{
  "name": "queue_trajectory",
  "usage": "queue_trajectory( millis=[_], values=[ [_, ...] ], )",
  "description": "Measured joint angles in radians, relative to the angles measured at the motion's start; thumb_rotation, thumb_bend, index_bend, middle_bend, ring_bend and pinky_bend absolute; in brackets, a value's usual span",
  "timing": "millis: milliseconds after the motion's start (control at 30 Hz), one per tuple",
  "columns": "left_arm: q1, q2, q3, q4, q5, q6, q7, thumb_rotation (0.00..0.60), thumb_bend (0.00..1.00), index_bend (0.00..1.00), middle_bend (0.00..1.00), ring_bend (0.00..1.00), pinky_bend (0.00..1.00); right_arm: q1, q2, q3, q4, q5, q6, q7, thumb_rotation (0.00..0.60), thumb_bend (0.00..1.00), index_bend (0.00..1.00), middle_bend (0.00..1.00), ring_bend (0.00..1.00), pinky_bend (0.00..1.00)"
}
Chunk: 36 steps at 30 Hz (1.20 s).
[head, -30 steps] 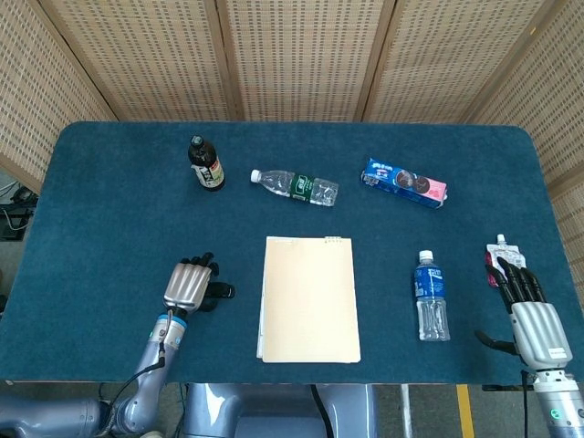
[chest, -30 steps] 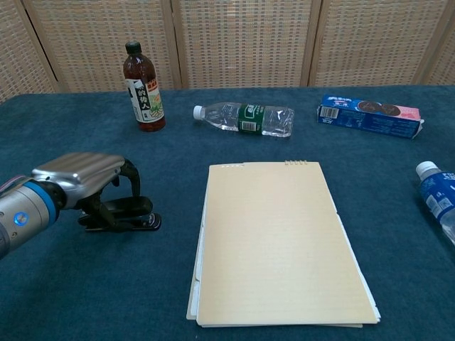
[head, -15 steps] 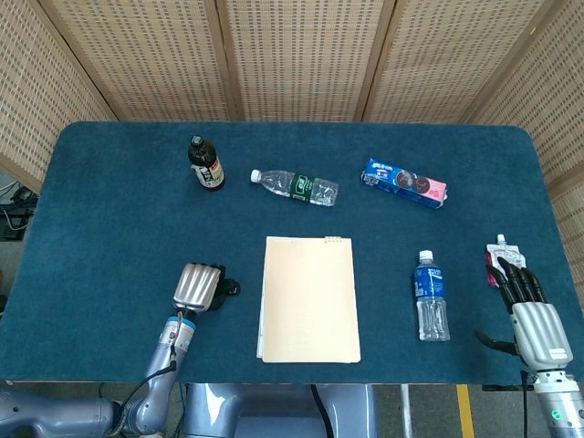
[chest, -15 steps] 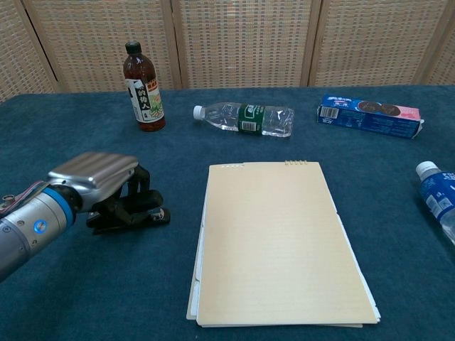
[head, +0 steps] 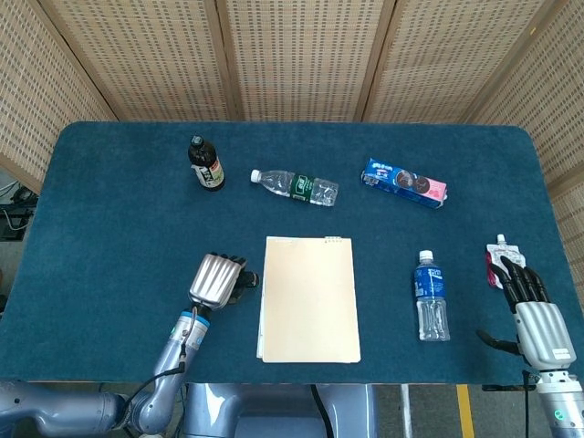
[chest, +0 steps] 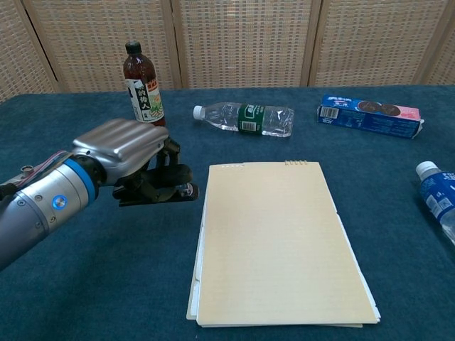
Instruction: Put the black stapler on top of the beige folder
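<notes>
My left hand [chest: 124,153] [head: 217,278] grips the black stapler [chest: 162,188] [head: 241,281] and holds it lifted off the cloth, just left of the beige folder [chest: 277,241] [head: 308,297]. The folder lies flat at the table's front centre, with nothing on it. The stapler's tip nearly reaches the folder's upper left edge. My right hand [head: 534,306] rests at the table's front right corner, fingers stretched out and holding nothing; the chest view does not show it.
A dark sauce bottle [chest: 143,87] stands at the back left. A clear water bottle [chest: 245,118] lies behind the folder, a blue biscuit box [chest: 370,116] further right. A blue-labelled bottle [head: 429,296] lies right of the folder. A small pouch [head: 497,260] sits by my right hand.
My left hand has lifted the stapler off the table and carried it right, toward the folder's left edge. The right hand has hardly moved.
</notes>
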Motion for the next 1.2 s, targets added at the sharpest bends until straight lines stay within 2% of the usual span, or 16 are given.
queue_trajectory(
  millis=[300, 700, 833, 967, 1100, 1200],
  values=[
    [-0.062, -0.076, -0.025, 0.001, 0.005, -0.027, 0.037, 0.6, 0.7, 0.82, 0.55, 0.56, 0.54, 0.002, 0.007, 0.002, 0.002, 0.011, -0.01, 0.025, 0.6, 0.12, 0.08, 0.0, 0.0, 0.0],
    [-0.147, -0.263, -0.05, 0.121, -0.015, -0.043, 0.109, 0.6, 0.69, 0.78, 0.53, 0.56, 0.53, -0.003, 0.035, 0.011, 0.004, 0.018, -0.003, 0.109, 0.6, 0.12, 0.08, 0.0, 0.0, 0.0],
    [-0.165, -0.299, -0.051, 0.146, -0.044, -0.057, 0.138, 0.6, 0.61, 0.68, 0.43, 0.47, 0.46, -0.006, 0.047, 0.016, 0.008, 0.029, -0.002, 0.138, 0.6, 0.12, 0.08, 0.0, 0.0, 0.0],
    [-0.173, -0.32, -0.047, 0.158, -0.059, -0.061, 0.15, 0.6, 0.52, 0.63, 0.37, 0.42, 0.42, -0.007, 0.049, 0.018, 0.009, 0.03, 0.001, 0.143, 0.6, 0.12, 0.08, 0.0, 0.0, 0.0],
    [-0.177, -0.336, -0.045, 0.178, -0.063, -0.063, 0.148, 0.6, 0.52, 0.61, 0.35, 0.4, 0.4, -0.008, 0.048, 0.017, 0.01, 0.027, 0.0, 0.14, 0.6, 0.12, 0.08, 0.0, 0.0, 0.0],
    [-0.177, -0.345, -0.045, 0.182, -0.066, -0.062, 0.141, 0.6, 0.46, 0.46, 0.18, 0.24, 0.26, -0.008, 0.048, 0.017, 0.009, 0.027, 0.0, 0.139, 0.6, 0.12, 0.08, 0.0, 0.0, 0.0]
  ],
)
